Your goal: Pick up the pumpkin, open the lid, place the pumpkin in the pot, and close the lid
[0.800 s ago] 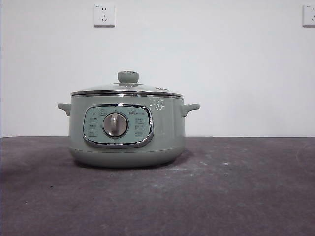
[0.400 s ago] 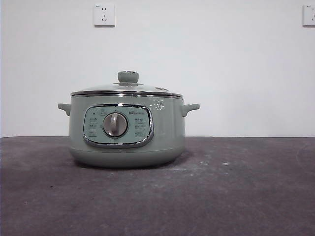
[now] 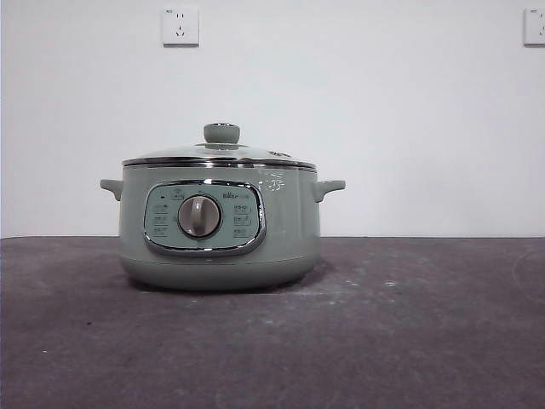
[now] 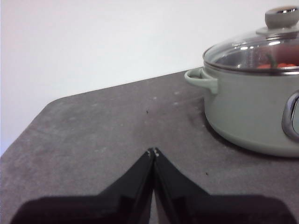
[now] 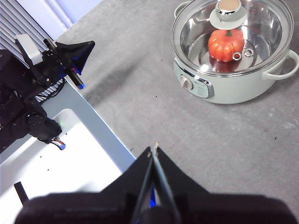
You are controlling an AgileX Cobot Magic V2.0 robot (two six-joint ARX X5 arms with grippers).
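Pumpkin point(image 5: 225, 43) inside pot point(image 3: 220, 226), lid point(image 3: 220, 153) seated. Left gripper point(image 4: 153, 152) and right gripper point(image 5: 153, 148) pressed closed, empty, well apart from pot. Little risk: stray arm sweep could jolt lid.

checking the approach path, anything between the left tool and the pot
No. In the left wrist view only bare grey table lies between the shut left tool and the pot. The lid is on, with the pumpkin inside.
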